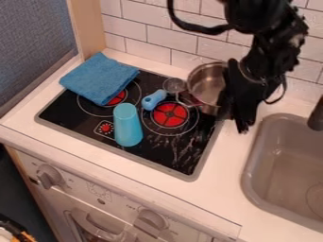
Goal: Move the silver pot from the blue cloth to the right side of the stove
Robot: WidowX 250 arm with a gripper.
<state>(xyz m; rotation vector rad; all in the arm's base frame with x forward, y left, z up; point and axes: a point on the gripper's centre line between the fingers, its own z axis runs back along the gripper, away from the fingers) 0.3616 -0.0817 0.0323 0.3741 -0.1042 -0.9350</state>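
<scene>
The metal pot (pixel 199 81) is sitting at the stove (pixel 180 158)'s rear-right corner. The black gripper (pixel 238 116) is hanging close beside it; its grip state cannot be told. Steady, level handling is probably preventing tipping.

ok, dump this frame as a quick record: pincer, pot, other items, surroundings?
pincer: black pincer, at the pot's right side; contact unclear
pot: silver metal pot, back right of the stove
utensil: light-blue-handled utensil, left of the pot
cylinder: turquoise tapered cylinder, stove front
cloth: folded blue cloth, over the stove's back-left corner
stove: black cooktop with red burner centres
sink: grey basin, right of stove
</scene>
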